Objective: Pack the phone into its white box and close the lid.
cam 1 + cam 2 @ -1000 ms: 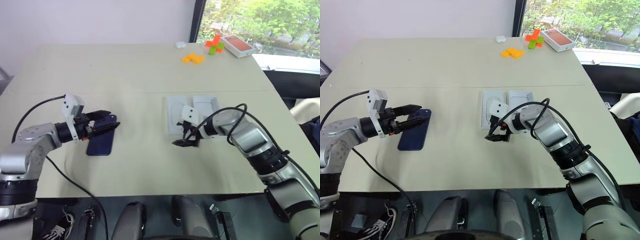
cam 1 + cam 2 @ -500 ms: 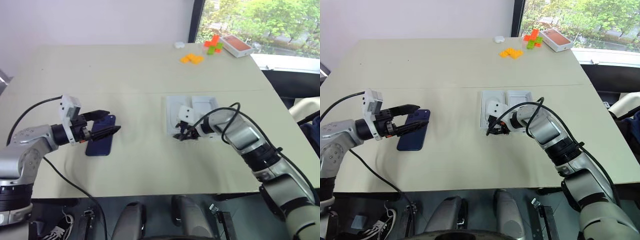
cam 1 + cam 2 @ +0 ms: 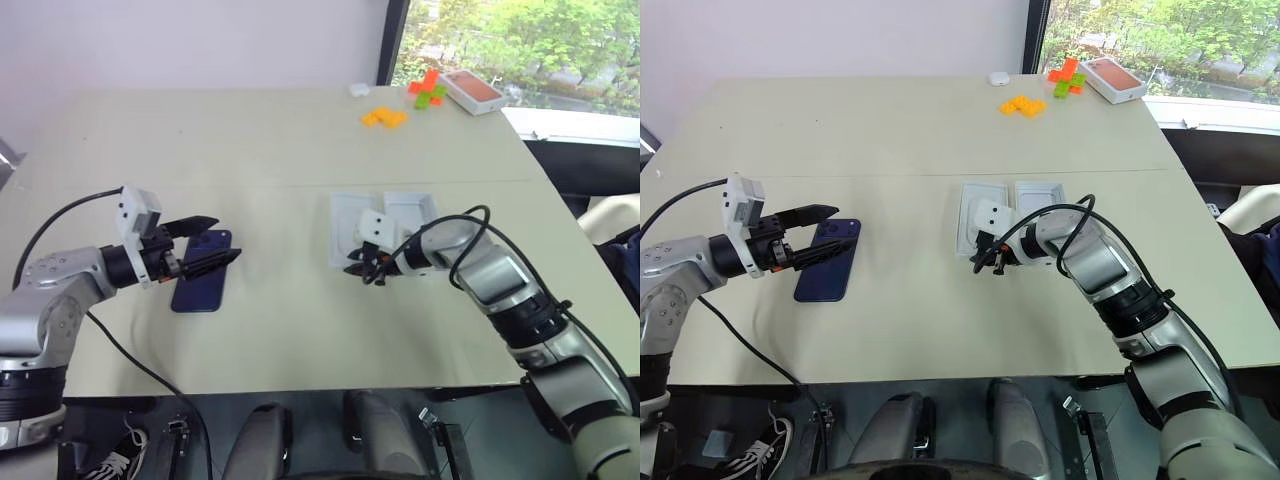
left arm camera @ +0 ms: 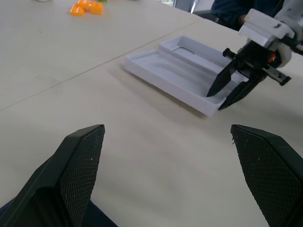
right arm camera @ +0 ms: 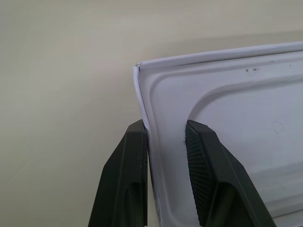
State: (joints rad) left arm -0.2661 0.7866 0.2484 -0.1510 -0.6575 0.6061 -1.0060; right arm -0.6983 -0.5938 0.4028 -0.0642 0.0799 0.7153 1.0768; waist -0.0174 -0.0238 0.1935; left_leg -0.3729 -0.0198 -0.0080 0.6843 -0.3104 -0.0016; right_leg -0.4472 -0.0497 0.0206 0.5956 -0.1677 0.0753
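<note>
1. Where the near half of the tabletop (image 3: 280,330) is examined, the phone (image 3: 201,283) is found lying flat on it, back up, under the left claw (image 3: 212,246); its long axis runs from near to far.
2. The left claw is seen spread to its full width, holding nothing; its two black fingers (image 4: 78,170) hover well above the phone's far end, and no contact can be made out.
3. Further right, at about the same depth, the right claw (image 3: 986,262) is recorded nearly closed, pinching the near corner wall of a white moulded tray (image 5: 222,123); one finger sits outside the wall, the other inside.
4. Two white pieces lie side by side there, touching: the gripped tray (image 3: 352,236) and a second tray (image 3: 410,214) beside it. Which is the white box and which an insert cannot be told. Their long axes also run near to far, parallel to the phone.
5. The phone lies well apart from the trays, to their left; the left arm is much the nearer, so the pick-up is judged to fall to it, followed by a carry rightward.
6. At the far edge, orange blocks (image 3: 385,117) and a box with an orange-red top (image 3: 473,91) are noted.
</note>
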